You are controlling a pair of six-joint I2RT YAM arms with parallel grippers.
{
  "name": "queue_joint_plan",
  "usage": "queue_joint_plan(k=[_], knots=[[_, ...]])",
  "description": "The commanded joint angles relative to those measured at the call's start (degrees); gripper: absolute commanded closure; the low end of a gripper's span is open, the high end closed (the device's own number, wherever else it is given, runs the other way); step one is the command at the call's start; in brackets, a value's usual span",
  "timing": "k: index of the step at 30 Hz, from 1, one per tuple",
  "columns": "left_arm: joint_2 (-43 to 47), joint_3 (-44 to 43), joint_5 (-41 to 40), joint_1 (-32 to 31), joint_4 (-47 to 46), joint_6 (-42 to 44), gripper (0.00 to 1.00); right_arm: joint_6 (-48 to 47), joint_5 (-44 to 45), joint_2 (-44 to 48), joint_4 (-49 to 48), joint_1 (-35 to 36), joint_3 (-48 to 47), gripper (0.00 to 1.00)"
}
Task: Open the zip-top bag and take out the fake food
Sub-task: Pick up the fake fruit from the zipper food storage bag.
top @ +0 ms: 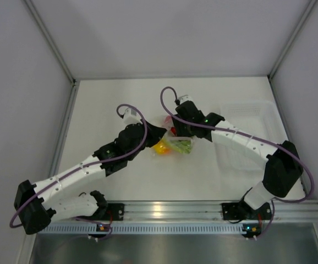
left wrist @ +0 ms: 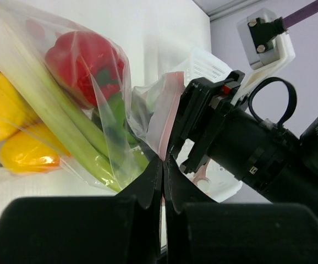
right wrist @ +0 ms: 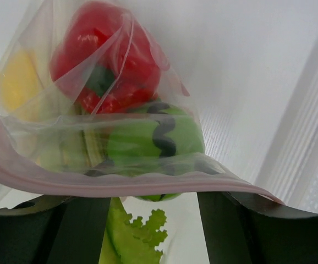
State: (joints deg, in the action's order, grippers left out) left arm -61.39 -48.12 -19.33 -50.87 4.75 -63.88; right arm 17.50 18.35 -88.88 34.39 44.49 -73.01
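The clear zip-top bag point(top: 174, 144) lies mid-table between both arms with the fake food inside. In the left wrist view I see a red pepper point(left wrist: 85, 60), yellow pieces point(left wrist: 5, 104) and a pale green stalk point(left wrist: 60, 121). My left gripper point(left wrist: 163, 158) is shut on the bag's pink-edged rim. In the right wrist view the pink zip strip point(right wrist: 93, 184) runs across my right gripper point(right wrist: 153, 201), whose fingers stand wide apart. A striped green ball point(right wrist: 148, 140) and the red pepper point(right wrist: 107, 49) sit behind the strip.
A rigid translucent white tray point(top: 252, 132) stands at the right, partly under my right arm, and shows behind the right gripper in the left wrist view point(left wrist: 214, 66). White walls enclose the table on the left, the back and the right.
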Motion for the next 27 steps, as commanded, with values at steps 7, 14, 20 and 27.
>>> queue_joint_plan(k=[7,14,20,27], knots=[[-0.1,1.0,-3.1,0.8,-4.0,-1.3,1.00,1.0,-9.5,-0.9,-6.4,-0.3,7.3,0.36],[-1.6,4.3,-3.0,0.9,-6.9,-2.5,1.00,8.9,-9.8,-1.5,-15.3,0.5,12.9,0.38],[-2.3,5.9,-3.1,0.9,-8.1,-1.7,1.00,14.8,-9.2,3.4,-20.2,1.1,15.7,0.44],[-4.3,4.8,-2.7,0.9,-8.4,0.9,1.00,15.1,-10.0,6.3,-21.7,3.9,16.9,0.45]])
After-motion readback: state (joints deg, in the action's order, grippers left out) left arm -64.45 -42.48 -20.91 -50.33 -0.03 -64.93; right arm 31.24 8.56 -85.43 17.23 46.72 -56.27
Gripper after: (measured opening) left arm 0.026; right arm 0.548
